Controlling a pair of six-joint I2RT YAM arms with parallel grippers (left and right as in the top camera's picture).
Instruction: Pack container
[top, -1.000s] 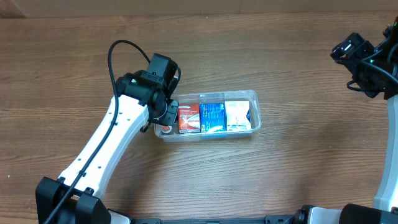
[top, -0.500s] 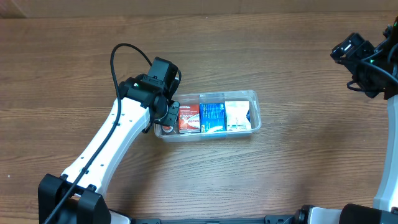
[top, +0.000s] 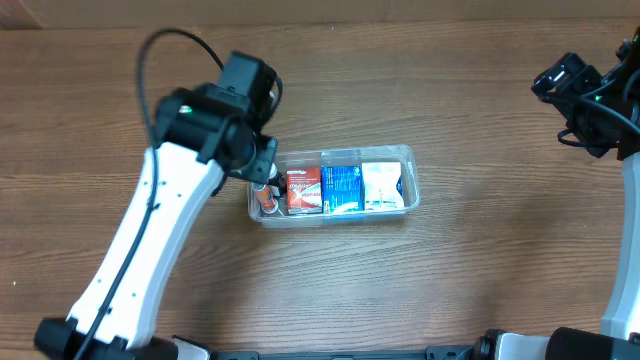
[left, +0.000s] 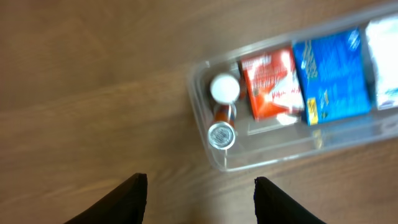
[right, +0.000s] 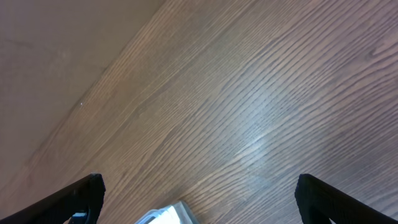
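I see the table (top: 480, 270) lit bright and even from above, with only soft shadows. My left wrist picture is smeared, so the container (left: 267, 155) looks fuzzy. In the right wrist picture the table has a pale shine.

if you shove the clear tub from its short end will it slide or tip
Probably slides: the container sits low and wide on the smooth wooden table. Its thin clear walls may flex. The small bottles inside could shift.
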